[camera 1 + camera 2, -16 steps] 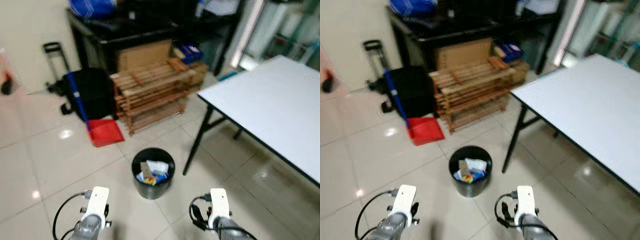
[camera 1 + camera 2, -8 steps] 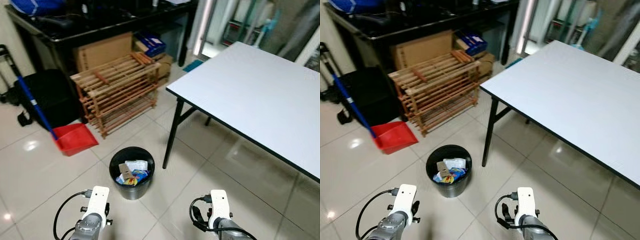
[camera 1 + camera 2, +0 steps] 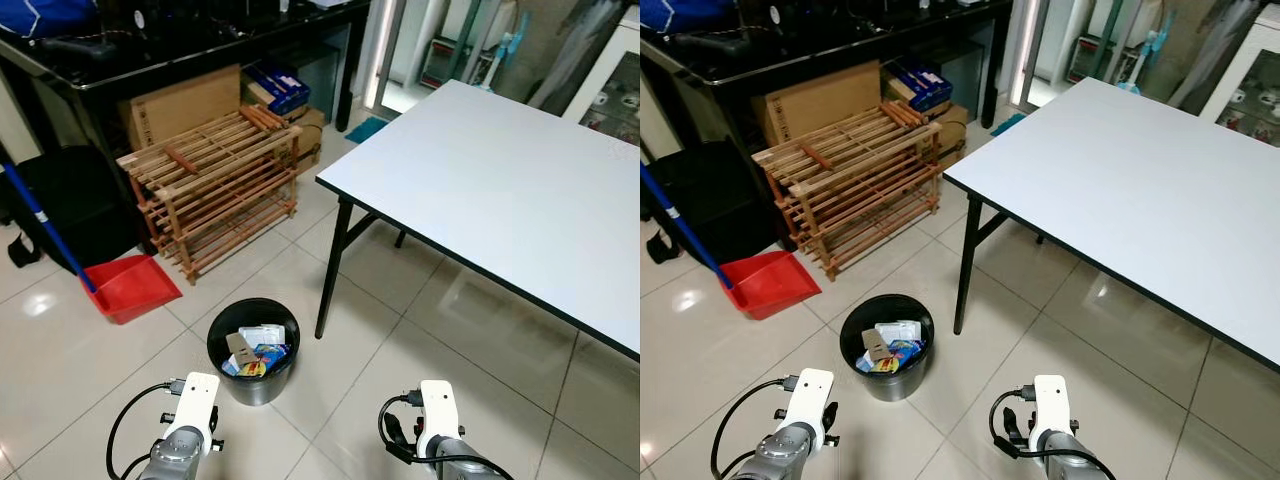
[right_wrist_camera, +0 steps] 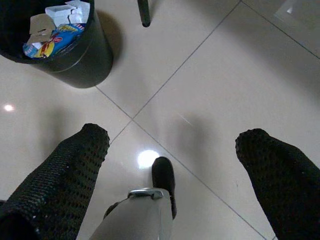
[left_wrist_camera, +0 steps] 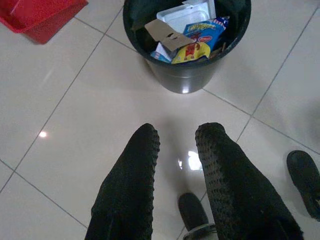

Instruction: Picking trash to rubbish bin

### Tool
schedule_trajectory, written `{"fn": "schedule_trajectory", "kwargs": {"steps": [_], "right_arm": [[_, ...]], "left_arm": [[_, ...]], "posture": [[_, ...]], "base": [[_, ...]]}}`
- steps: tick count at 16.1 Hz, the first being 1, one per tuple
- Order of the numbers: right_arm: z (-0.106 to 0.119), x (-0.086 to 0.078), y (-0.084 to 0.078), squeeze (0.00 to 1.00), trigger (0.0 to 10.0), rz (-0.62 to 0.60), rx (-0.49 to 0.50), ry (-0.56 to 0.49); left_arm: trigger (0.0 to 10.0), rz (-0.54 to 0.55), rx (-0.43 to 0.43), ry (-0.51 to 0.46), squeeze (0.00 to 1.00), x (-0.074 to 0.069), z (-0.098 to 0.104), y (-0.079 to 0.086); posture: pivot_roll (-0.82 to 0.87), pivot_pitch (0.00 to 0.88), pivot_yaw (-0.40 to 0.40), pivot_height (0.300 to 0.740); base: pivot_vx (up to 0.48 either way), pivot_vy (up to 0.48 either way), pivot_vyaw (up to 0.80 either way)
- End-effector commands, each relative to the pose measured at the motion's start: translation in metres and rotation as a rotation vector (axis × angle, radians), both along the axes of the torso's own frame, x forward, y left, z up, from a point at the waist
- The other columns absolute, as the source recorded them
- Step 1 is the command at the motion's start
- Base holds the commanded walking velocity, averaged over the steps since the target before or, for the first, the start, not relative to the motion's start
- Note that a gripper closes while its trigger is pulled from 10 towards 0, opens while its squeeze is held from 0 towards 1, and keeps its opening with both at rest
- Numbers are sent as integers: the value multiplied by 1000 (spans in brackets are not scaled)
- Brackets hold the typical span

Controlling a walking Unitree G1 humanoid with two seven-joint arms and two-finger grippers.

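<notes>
A: Head views first. Where's the bin?

B: The bin (image 3: 253, 349) stands on the floor tiles at about 7 o'clock of the frame, just by the black leg (image 3: 328, 268) of the white surface (image 3: 510, 190). Trash (image 3: 252, 350) already lies inside: a white tray, a bit of cardboard, coloured wrappers.

A: Around it?

B: A wooden rack (image 3: 215, 185) at 10 o'clock, a red dustpan (image 3: 130, 287) at 9 with a blue handle (image 3: 35, 212) rising from it, and a cardboard box (image 3: 180, 103) under a dark desk (image 3: 170, 50) at 11. Both arms sit low at 6 o'clock.

A: Left wrist view?

B: The left end effector (image 5: 177, 145) hangs above the tile, fingers (image 5: 137, 165) a narrow gap apart, nothing between them. The bin (image 5: 186, 75) is ahead at 12 o'clock, the dustpan (image 5: 42, 17) at 11.

A: Right wrist view?

B: The right end effector (image 4: 172, 145) is spread wide and empty over the floor. The bin (image 4: 75, 60) is at 10 o'clock, the leg's (image 4: 144, 12) foot at 12, near it. A black shoe-like foot (image 4: 164, 180) shows at 6.
</notes>
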State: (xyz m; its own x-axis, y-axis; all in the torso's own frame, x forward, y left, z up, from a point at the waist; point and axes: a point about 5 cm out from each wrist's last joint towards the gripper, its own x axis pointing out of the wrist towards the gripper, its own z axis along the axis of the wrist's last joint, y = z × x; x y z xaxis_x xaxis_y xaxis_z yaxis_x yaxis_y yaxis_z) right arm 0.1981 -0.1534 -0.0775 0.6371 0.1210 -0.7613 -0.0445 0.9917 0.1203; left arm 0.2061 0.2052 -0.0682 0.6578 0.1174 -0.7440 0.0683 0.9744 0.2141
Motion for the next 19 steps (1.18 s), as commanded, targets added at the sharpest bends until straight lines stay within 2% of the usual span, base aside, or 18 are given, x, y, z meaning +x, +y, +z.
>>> {"fn": "schedule_trajectory", "kwargs": {"steps": [1,5,15,19], "right_arm": [[-1,-2,-3,0,10000,3,-5,14],[-1,-3,-2,0,10000,6,-3,15],[-2,-3,0,0,10000,9,0,15],[-2,-3,0,0,10000,14,0,17]], "left_arm": [[10000,-1,17,7,0,-1,0,1],[10000,-20,65,27,0,-4,-2,4],[10000,-19,64,38,0,-6,-3,4],[10000,-19,62,37,0,-6,-3,4]], "posture": [[-12,16,-59,740],[-9,18,-60,740],[-7,15,-60,740],[-5,12,-60,740]], "base": [[0,0,-800],[0,-228,-800],[0,0,-800],[0,0,0]]}}
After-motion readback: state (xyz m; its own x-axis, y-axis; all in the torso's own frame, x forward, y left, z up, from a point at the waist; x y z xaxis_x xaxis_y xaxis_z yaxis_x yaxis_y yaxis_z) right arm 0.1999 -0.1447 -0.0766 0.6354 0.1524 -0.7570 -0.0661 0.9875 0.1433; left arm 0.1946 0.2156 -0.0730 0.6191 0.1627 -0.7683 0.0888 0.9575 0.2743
